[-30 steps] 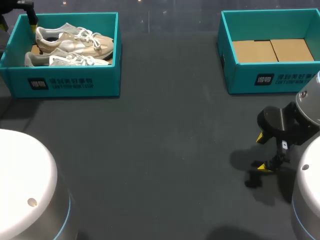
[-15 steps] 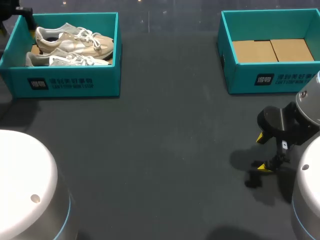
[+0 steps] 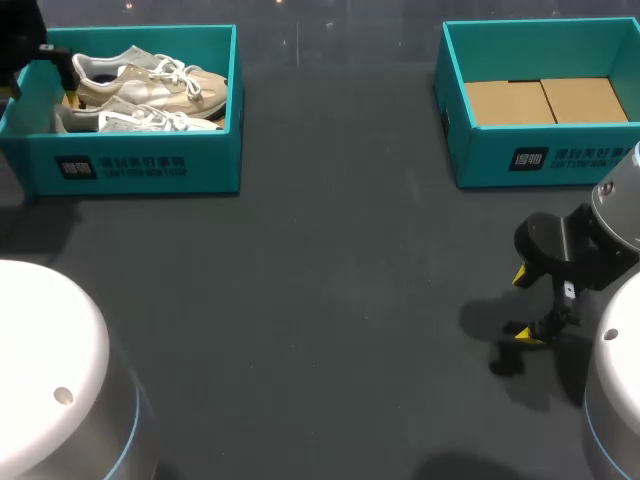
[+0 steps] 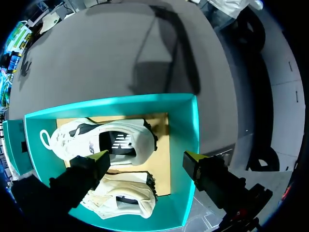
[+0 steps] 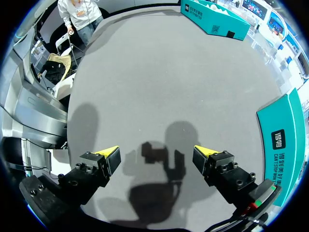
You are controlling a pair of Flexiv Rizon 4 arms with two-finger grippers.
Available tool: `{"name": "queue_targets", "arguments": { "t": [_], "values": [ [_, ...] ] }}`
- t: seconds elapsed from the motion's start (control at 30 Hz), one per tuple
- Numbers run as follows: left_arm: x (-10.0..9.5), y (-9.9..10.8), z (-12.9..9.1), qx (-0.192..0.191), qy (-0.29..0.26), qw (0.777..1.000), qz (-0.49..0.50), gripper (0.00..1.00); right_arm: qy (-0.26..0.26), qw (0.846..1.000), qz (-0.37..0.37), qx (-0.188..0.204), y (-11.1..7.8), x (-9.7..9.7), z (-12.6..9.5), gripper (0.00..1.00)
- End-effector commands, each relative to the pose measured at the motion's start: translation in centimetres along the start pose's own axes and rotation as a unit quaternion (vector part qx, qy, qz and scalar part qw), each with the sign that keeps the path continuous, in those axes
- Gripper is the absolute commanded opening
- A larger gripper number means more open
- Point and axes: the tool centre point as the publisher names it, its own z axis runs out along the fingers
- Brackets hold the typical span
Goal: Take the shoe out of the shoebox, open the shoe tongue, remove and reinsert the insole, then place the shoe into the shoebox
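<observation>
The two shoes are in the teal shoebox (image 3: 140, 165) at the far left corner of the table (image 3: 330, 300). They lie side by side, their long axes running left to right along the length of the box. The far shoe (image 3: 150, 82) has its heel collar at the left end and its toe at the right. The near shoe (image 3: 130, 121) lies the same way, toe to the right, close against the near wall. Both are pale sneakers, cream and beige with white trim and white laces. In the left wrist view one shows a dark logo on its side, and a brown cardboard floor (image 4: 161, 145) shows beneath them.

The left gripper (image 4: 145, 158) hangs above the left end of that box with its fingers spread wide and nothing between them. One yellow tip is over the shoes, the other over the box's wall.

The right gripper (image 5: 156, 152) hovers over bare table at the near right. Its fingers are also well apart and hold nothing, and its shadow falls on the surface below. A second teal box (image 3: 560, 155) sits at the far right, with two cardboard panels (image 3: 545, 100) lying flat inside.
</observation>
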Motion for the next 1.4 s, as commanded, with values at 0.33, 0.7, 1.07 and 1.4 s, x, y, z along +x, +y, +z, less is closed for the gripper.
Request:
{"name": "queue_targets", "arguments": {
  "t": [0.33, 0.7, 1.07, 1.4],
  "values": [
    [-0.2, 0.3, 3.2, -0.008, -0.012, 1.000, -0.017, 0.86, -0.002, 1.000, 0.000, 0.000, -0.1, 0.2, -0.1, 1.00],
    [-0.6, 0.1, 5.0, -0.014, -0.007, 0.999, -0.028, 0.75, -0.002, 1.000, 0.000, 0.000, -0.1, 0.2, -0.1, 1.00],
    [-0.3, -0.1, 7.0, -0.006, 0.008, 0.999, -0.032, 0.61, -0.002, 1.000, 0.000, 0.000, -0.1, 0.2, -0.1, 1.00],
    [-0.2, 0.4, 8.2, 0.003, 0.017, 0.999, -0.038, 0.62, -0.002, 1.000, 0.000, 0.000, -0.1, 0.2, -0.1, 1.00]
  ]
}}
